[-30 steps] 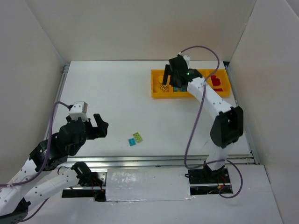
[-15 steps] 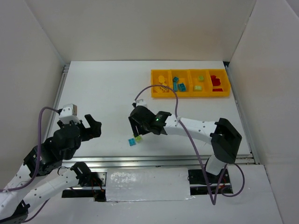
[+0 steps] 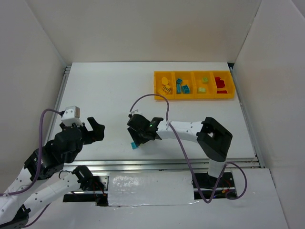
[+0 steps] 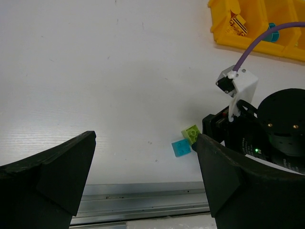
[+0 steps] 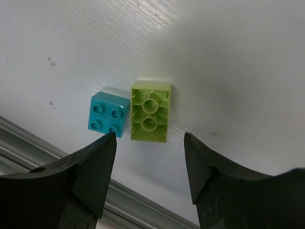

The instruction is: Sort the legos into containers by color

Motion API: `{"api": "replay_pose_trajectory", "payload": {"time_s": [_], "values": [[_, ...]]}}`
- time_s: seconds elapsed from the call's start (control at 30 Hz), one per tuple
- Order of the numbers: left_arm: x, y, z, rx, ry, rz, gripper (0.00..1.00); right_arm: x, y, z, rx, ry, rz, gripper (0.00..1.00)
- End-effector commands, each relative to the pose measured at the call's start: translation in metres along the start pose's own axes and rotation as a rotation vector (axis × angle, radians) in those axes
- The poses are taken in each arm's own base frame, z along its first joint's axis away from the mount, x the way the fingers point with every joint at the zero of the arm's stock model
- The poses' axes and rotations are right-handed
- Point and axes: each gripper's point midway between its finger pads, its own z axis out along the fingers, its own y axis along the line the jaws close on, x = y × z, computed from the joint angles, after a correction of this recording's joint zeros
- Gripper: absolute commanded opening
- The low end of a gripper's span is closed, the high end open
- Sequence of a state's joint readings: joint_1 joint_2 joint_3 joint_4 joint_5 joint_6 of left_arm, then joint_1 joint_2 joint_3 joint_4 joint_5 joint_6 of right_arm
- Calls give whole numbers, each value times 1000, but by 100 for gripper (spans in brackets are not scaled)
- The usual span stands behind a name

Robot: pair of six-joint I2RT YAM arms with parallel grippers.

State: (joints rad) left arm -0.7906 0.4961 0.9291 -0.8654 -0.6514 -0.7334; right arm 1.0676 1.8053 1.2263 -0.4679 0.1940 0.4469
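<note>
Two legos lie side by side on the near part of the table: a light green brick [image 5: 150,111] turned studs-down and a small blue brick [image 5: 108,113]. My right gripper [image 5: 150,136] hangs open just above them, its fingers on either side of the green brick without touching it. From above, the right gripper [image 3: 137,137] hides the green brick and only the blue brick [image 3: 135,145] shows. My left gripper [image 3: 91,130] stands open and empty at the near left. The yellow containers tray [image 3: 194,97] sits at the far right with sorted bricks inside.
The tray's compartments hold yellow [image 3: 165,84], blue [image 3: 182,87], green [image 3: 203,84] and red [image 3: 220,83] pieces. A metal rail [image 3: 190,163] runs along the table's near edge just in front of the two bricks. White walls enclose the table. The right arm's purple cable [image 3: 167,107] loops above the table.
My right arm has swung from the tray down to the two bricks near the front edge, and its jaws have narrowed. The left arm has drawn back slightly.
</note>
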Motion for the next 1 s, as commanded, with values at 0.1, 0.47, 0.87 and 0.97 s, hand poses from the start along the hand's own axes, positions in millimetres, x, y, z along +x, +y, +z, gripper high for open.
{"api": "replay_pose_trajectory", "payload": {"time_s": [0.1, 0.47, 0.87, 0.97], "values": [[-7, -8, 0, 32, -22, -5, 100, -17, 12, 9, -23, -39, -20, 65], [-7, -10, 0, 44, -20, 0, 99, -13, 1, 16, 2, -25, -3, 62], [-7, -11, 0, 54, -20, 1, 99, -22, 13, -6, -186, -58, 33, 60], [-7, -12, 0, 57, -20, 2, 99, -22, 5, -6, -163, -61, 49, 60]]}}
